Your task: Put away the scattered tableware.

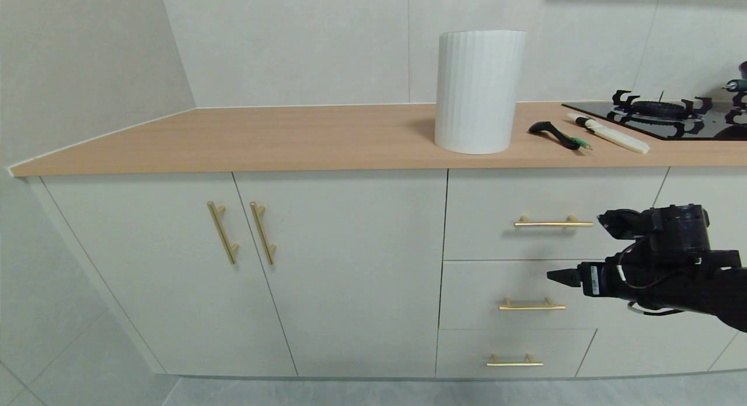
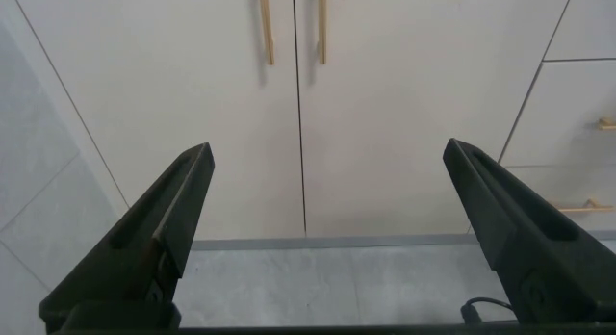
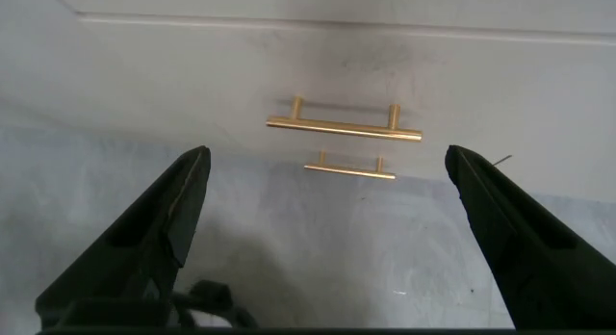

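White ribbed canister [image 1: 478,91] on wooden counter [image 1: 262,139], contents hidden; left claw [image 2: 327,150], right claw [image 3: 327,154] spread.

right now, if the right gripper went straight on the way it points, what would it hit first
Most likely the white drawer front, close to the gold handle that sits in line between the fingers of the open right gripper. Nothing stands in between, though depth is hard to judge.

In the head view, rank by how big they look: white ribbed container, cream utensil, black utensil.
1. Tall white ribbed cylindrical container
2. Long cream-coloured utensil
3. Shorter black-handled utensil
All sit similarly far from the camera.
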